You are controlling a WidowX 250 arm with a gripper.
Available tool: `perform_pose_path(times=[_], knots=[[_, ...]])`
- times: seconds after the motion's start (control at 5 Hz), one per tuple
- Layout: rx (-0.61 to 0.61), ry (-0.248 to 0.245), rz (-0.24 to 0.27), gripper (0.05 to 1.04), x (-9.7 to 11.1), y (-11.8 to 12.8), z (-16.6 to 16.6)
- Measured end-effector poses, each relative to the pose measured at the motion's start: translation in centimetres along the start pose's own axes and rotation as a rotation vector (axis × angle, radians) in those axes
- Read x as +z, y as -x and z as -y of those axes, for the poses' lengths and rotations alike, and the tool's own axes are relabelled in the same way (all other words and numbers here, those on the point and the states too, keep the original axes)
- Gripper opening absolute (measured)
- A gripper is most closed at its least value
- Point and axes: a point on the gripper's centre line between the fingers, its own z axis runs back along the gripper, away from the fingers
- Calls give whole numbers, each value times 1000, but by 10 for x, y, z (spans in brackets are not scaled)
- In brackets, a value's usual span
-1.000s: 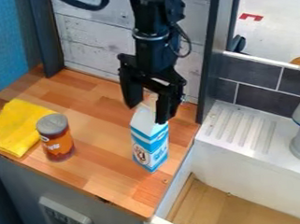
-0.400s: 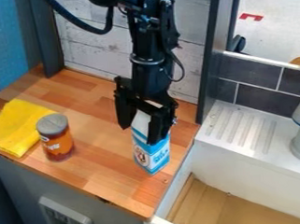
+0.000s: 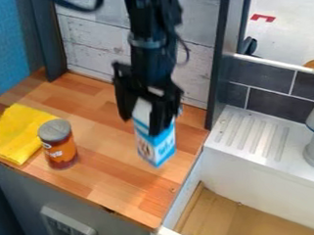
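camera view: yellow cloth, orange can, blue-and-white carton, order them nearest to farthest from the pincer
1. Blue-and-white carton: held in the pincer
2. Orange can: on the counter, left of the carton in the picture
3. Yellow cloth: picture's far left, past the can

"What finishes lie before you on the left?"
"You have matt, rumpled yellow cloth (image 3: 21,132) and a can (image 3: 58,148) with a dull metal lid."
"And right?"
"Your wooden counter (image 3: 100,178) looks smooth; beyond its right edge, the ribbed white drainboard (image 3: 252,135) looks smooth too."
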Motion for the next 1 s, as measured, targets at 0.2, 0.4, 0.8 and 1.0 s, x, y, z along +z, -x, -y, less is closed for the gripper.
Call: perform_pose_path(times=[0.2, 0.4, 0.8, 1.0], knots=[[107, -25, 124, 846, 41, -10, -30], [203, -66, 175, 845, 58, -20, -70], [328, -18, 144, 846, 34, -44, -144], [315, 26, 49, 845, 12, -48, -152]])
